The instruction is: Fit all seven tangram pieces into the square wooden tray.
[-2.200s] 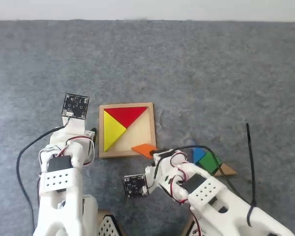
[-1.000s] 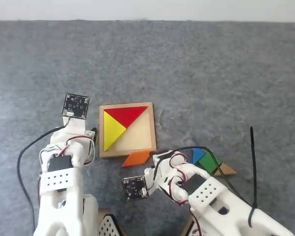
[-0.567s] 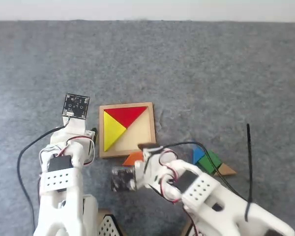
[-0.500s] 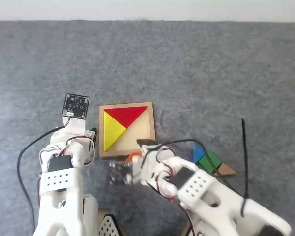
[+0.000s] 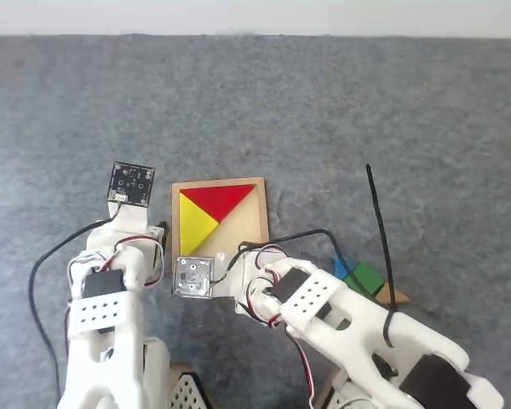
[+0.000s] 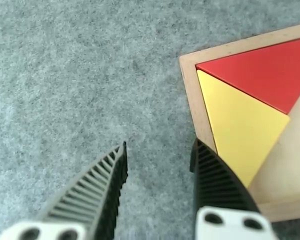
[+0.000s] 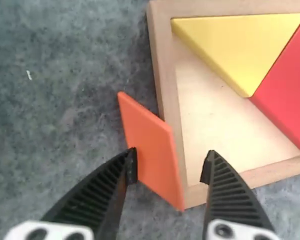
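Note:
The square wooden tray (image 5: pixel 262 213) holds a red triangle (image 5: pixel 217 198) and a yellow triangle (image 5: pixel 194 227). In the right wrist view an orange parallelogram (image 7: pixel 151 152) lies tilted, one edge on the tray rim (image 7: pixel 157 60) and the other on the carpet. My right gripper (image 7: pixel 169 162) is open around it, one finger touching its outer edge and the other over the tray floor. My left gripper (image 6: pixel 157 160) hangs open over the carpet beside the tray's corner (image 6: pixel 190 95), with nothing between its fingers. Blue (image 5: pixel 342 267), green (image 5: pixel 366 278) and tan (image 5: pixel 397 296) pieces lie to the right.
Grey carpet covers the table. The right arm (image 5: pixel 315 298) stretches across the tray's front edge, and its black cable (image 5: pixel 376 213) stands up at the right. The left arm (image 5: pixel 111 290) sits left of the tray. The carpet behind the tray is open.
The right arm swung left along the tray's front edge. The orange parallelogram moved with it from the tray's front right corner toward the front left. The left arm kept still.

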Motion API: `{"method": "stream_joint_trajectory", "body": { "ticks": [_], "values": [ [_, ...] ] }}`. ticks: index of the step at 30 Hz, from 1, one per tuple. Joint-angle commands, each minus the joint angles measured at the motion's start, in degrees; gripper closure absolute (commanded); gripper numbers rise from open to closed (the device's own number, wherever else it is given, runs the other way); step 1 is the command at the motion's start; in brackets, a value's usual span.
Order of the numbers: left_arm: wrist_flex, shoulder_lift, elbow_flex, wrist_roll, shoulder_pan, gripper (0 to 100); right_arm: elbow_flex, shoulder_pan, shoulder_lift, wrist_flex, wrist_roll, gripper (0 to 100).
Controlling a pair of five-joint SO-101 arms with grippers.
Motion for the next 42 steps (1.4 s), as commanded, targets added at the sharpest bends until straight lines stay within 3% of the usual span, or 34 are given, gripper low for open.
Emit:
{"method": "stream_joint_trajectory", "body": {
  "ticks": [1, 8, 16, 21, 25, 42],
  "values": [
    [0.18, -1.58, -1.45, -0.18, -0.26, 79, -2.90, -0.04, 0.84, -0.04, -0.62, 77.3],
    [0.18, -1.58, -1.45, -0.09, -0.26, 79, -7.03, -0.04, 8.57, 0.31, -0.44, 76.3],
    [0.18, -1.58, -1.45, -0.09, -0.35, 79, -8.35, 0.31, 9.36, 0.22, -0.44, 92.6],
    [0.18, -1.58, -1.45, -0.09, -0.35, 79, -10.11, 2.42, 9.36, 0.40, -0.62, 97.2],
    [0.18, -1.58, -1.45, -0.18, -0.35, 79, -11.96, 4.35, 8.92, 0.75, -3.52, 98.0],
    [0.18, -1.67, -1.45, -0.18, -0.35, 79, -11.25, 5.58, 2.86, 4.79, -3.69, 95.8]
  ]
}}
